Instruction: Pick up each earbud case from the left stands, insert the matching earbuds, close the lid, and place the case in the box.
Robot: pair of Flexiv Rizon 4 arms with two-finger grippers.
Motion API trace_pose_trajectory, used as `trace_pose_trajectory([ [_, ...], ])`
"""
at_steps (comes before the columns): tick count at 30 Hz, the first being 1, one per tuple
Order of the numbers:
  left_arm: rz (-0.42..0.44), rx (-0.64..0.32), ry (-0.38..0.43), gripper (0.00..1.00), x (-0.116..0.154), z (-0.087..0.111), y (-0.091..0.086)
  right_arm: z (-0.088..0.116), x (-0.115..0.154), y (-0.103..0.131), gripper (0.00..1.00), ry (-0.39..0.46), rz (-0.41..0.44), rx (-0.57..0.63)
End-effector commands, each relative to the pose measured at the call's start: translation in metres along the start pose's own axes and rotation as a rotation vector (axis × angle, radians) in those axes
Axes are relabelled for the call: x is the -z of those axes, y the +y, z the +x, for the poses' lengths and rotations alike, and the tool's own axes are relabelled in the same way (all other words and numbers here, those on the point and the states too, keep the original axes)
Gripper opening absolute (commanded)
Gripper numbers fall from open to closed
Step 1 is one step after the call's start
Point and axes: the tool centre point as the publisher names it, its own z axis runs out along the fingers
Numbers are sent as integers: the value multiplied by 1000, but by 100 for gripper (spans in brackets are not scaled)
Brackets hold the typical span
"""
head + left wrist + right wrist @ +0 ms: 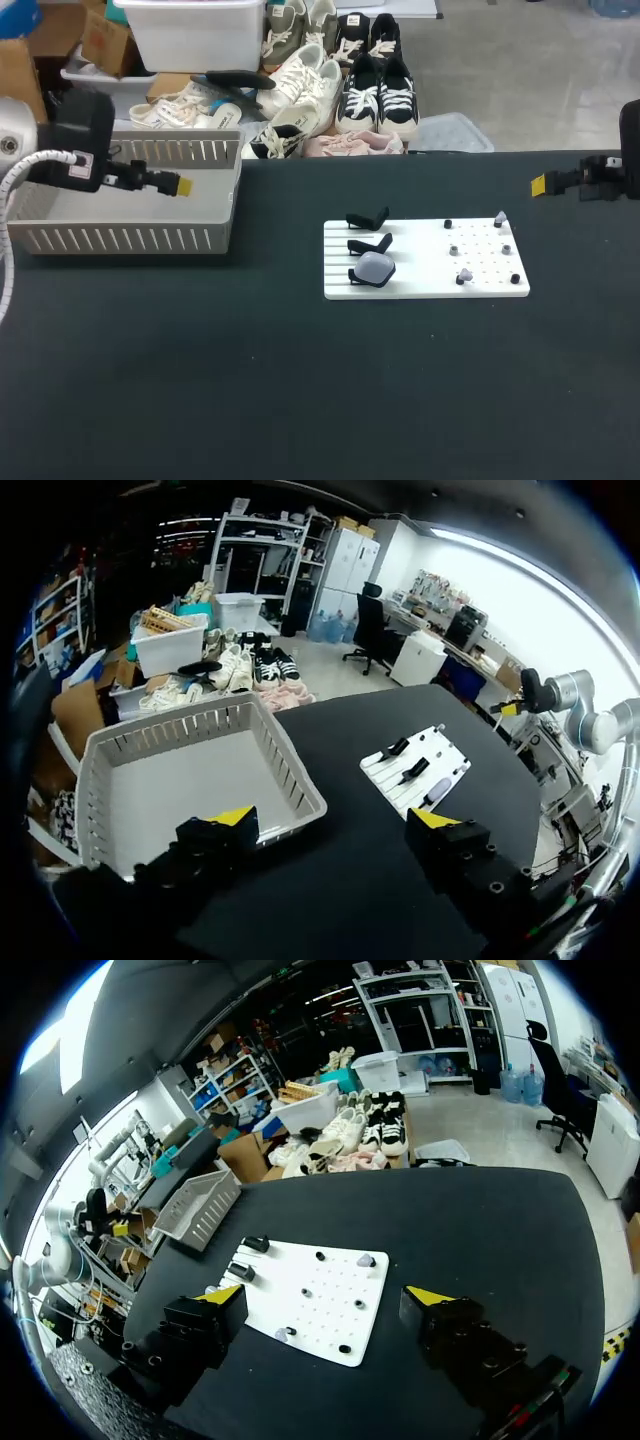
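Note:
A white board (420, 265) lies mid-table with three black stands along its left side. The nearest stand holds a pale earbud case (376, 266); the other two stands (367, 218) are bare. Small earbuds sit on pegs at the board's right, one at the far corner (500, 218) and one near the front (465, 274). My left gripper (183, 185) hangs open over the basket (120, 240), far left of the board. My right gripper (538, 184) is open at the far right, clear of the board. In the wrist views both grippers (333, 820) (325, 1295) hold nothing.
The grey slotted basket (190, 780) stands at the table's back left, under and ahead of my left gripper. Bare black tabletop surrounds the board (330, 1310) at the front and on both sides.

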Motion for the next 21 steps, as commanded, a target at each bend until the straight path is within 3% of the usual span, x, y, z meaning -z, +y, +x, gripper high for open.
trace_pose_trajectory([
  [1, 100, -55, -14, 100, -5, -9, 0, 0, 0, 0, 100, 0, 0, 0],
  [11, 243, -377, 6, 100, -25, -20, -38, 0, 0, 0, 100, 0, 0, 0],
  [21, 359, -569, -5, 100, -50, -24, -63, 0, 0, 0, 100, 0, 0, 0],
])
